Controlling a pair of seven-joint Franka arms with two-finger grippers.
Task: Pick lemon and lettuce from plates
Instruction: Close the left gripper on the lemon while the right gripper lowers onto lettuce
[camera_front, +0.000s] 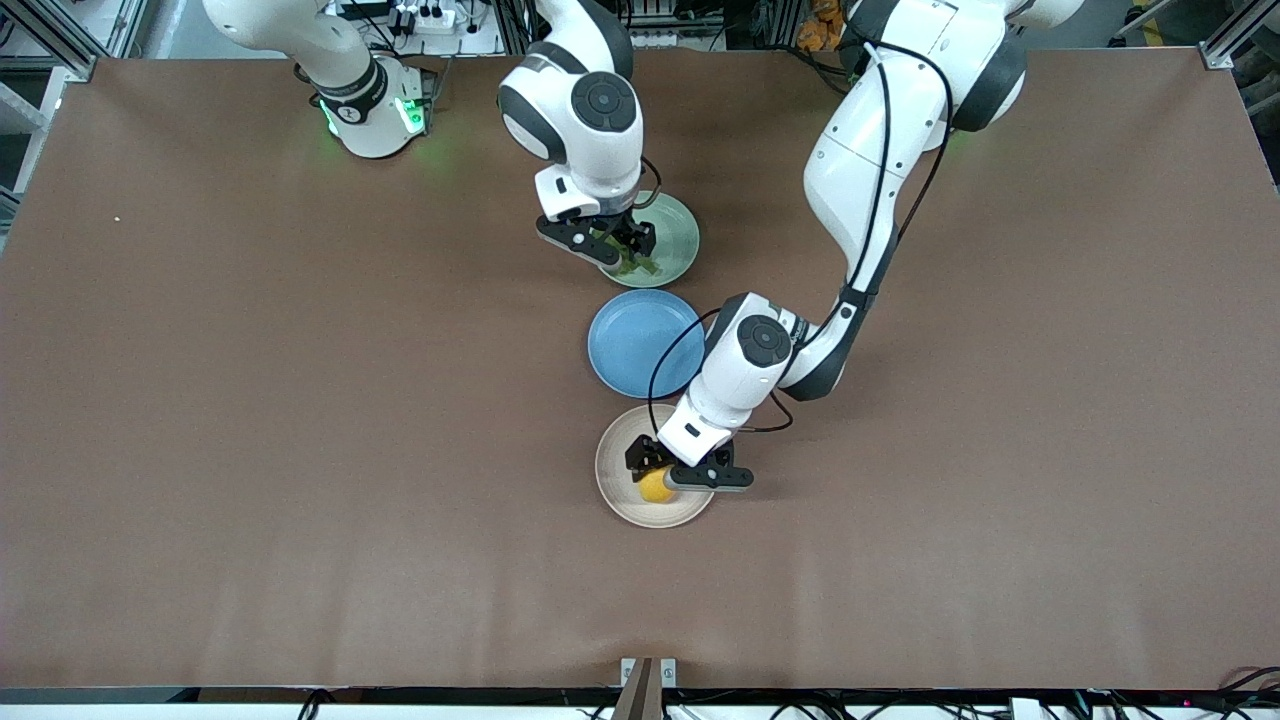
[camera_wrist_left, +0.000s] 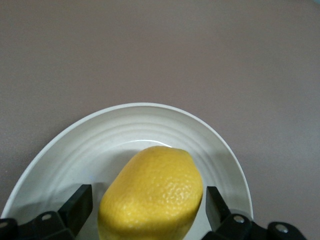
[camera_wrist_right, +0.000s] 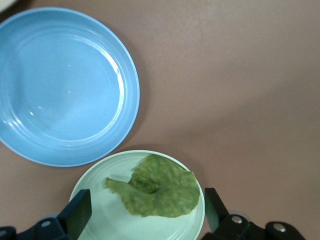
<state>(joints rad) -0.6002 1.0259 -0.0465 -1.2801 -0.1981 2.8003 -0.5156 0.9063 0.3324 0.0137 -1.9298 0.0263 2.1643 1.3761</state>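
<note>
On the brown table (camera_front: 250, 420), the glossy blue plate (camera_front: 640, 345) is flanked by the mint plate (camera_front: 672, 240), where the crinkled lettuce (camera_wrist_right: 157, 187) is well below the spread right gripper (camera_wrist_right: 145, 215), and the ridged cream plate (camera_wrist_left: 150, 125), where the dimpled lemon (camera_wrist_left: 152, 195), partly cut off, is bracketed, perhaps untouched, by the parted left gripper (camera_wrist_left: 150, 210).

A robotics lab: aluminium framing (camera_front: 60, 40) and a power strip (camera_front: 425, 15) at twelve o'clock, cables (camera_front: 1240, 690) along the brown bench (camera_front: 250, 420).
</note>
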